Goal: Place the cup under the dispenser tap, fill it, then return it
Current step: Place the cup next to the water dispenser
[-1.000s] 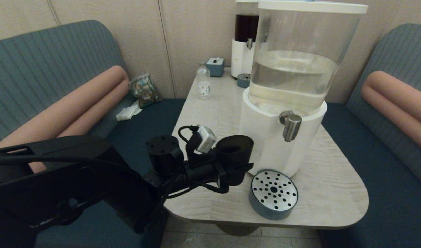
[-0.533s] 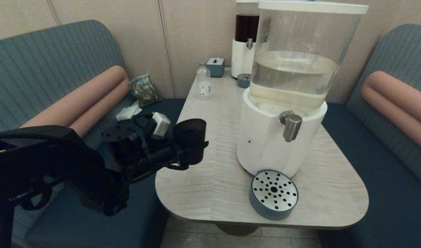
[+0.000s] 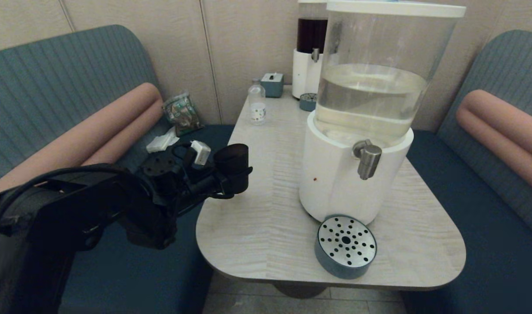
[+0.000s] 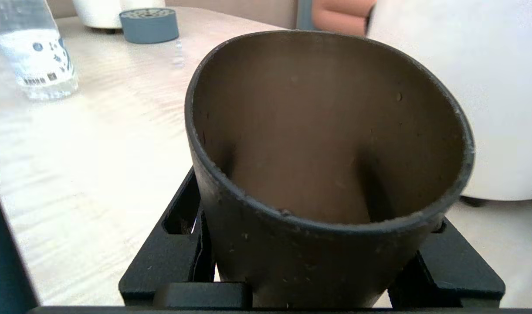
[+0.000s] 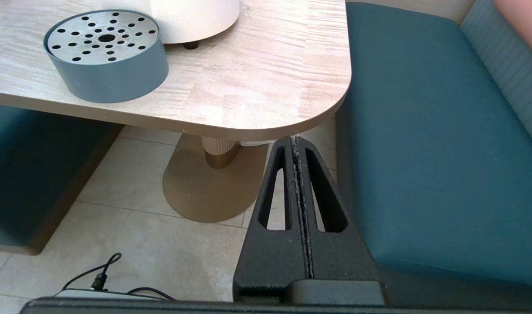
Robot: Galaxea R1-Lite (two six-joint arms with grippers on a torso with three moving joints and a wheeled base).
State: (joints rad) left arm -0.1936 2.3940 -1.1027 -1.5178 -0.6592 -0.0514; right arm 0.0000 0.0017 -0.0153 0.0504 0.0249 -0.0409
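Two arms belong to the robot, and only the left one is at work: the left gripper [image 3: 228, 181] is clamped on the cup [image 3: 233, 168], its black fingers [image 4: 170, 261] pressed against either side of the lower wall. The cup is a plain black tumbler, held roughly upright over the left edge of the table [image 3: 266, 244], well apart from the dispenser tap [image 3: 368, 159]. In the left wrist view the cup's open mouth [image 4: 326, 131] faces the camera and its dark interior shows no visible liquid; the white dispenser base [image 4: 466, 87] rises just behind it. The tap, a short brushed-steel spigot, projects from the white base [image 3: 335, 183] of the large dispenser, whose clear tank [image 3: 379, 87] holds pale liquid. A round drip tray [image 3: 345, 246] with a perforated metal top rests on the table in front of that base, below the tap. Farther back stand a small clear bottle [image 3: 257, 104], a second dispenser with dark liquid [image 3: 310, 52] and a smaller drip tray [image 3: 308, 101]. The right gripper [image 5: 298, 148] hangs below the table's right corner, above the tiled floor [image 5: 161, 244], with its two fingers pressed together.
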